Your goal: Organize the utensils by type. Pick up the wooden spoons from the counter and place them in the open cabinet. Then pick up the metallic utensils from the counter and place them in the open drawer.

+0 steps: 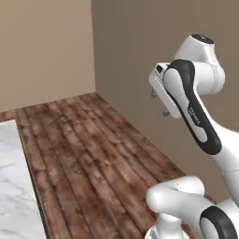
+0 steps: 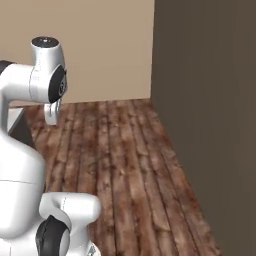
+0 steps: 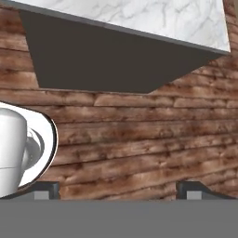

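White marble counter [image 1: 11, 186] stands on brown wooden floor [image 1: 93, 149].

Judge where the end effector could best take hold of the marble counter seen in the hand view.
Probably only at its thin exposed edge: the counter is a flat slab on a dark base cabinet, with no handle. Come from the floor side, the open end effector turned so one finger passes above the slab and one below. Whether the edge overhangs enough is unclear.

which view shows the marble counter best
The hand view: the counter spans its top edge, white veined slab over a dark base, seen across the wooden floor. The left base view catches a strip at its lower left.
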